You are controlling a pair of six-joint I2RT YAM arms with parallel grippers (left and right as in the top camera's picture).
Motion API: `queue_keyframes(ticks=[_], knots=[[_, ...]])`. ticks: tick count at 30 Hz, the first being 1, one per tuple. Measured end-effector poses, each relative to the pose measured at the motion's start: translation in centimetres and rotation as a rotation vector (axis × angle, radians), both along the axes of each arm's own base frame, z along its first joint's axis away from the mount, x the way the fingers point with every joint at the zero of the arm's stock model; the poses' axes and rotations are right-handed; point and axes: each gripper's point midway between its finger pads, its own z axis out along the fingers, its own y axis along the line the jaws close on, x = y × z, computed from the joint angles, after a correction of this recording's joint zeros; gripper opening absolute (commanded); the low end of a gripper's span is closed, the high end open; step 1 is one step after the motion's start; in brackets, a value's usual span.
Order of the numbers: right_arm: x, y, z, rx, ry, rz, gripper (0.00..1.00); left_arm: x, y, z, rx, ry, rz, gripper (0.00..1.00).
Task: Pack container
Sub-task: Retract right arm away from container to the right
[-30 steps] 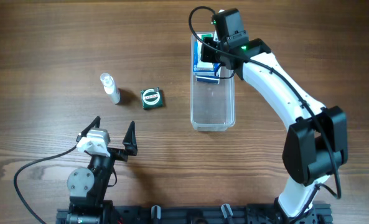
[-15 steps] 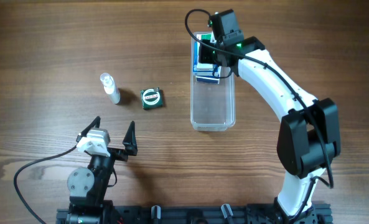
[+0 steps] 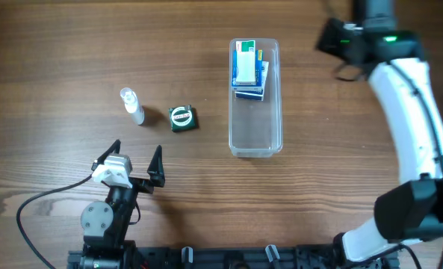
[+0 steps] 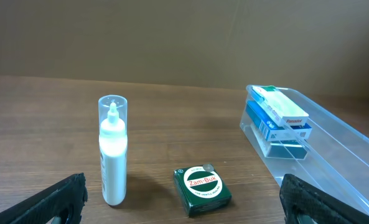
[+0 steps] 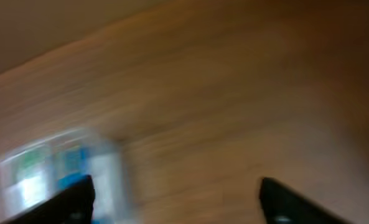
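We see blue and white-green boxes (image 3: 248, 71) in the clear container (image 3: 255, 134), and left of it a dark green tin (image 3: 182, 119) and white bottle (image 3: 133, 107) on the brown wood-grain table (image 3: 57, 60).

A capped white bottle (image 4: 112, 152) stands near a green Zam-Buk box (image 4: 202, 190) on the wooden table (image 3: 57, 60).

The right arm (image 3: 409, 104) has white link shells and black joint housings. A green indicator light (image 3: 389, 39) glows on its black wrist module, upper right of the frame. The left arm (image 3: 116, 196), lower left, is black with a round grey joint cap (image 3: 98, 219) and a white wrist block (image 3: 110, 170). The left hand (image 3: 137, 147) carries black tapered fingers (image 3: 157, 158). A black cable (image 3: 20, 215) loops beside it.
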Motion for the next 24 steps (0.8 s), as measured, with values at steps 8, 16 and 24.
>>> queue_keyframes(ticks=[8,16,24], knots=[[-4.3,-11.9,-1.9,0.041,0.109,-0.325,1.0,0.0,0.0,0.0,0.0,0.0,0.0,1.0],[-5.3,-12.0,-2.8,0.055,0.153,-0.337,1.0,0.0,0.0,0.0,0.0,0.0,0.0,1.0],[-6.2,-11.7,-4.8,0.063,0.207,-0.337,1.0,0.0,0.0,0.0,0.0,0.0,0.0,1.0]])
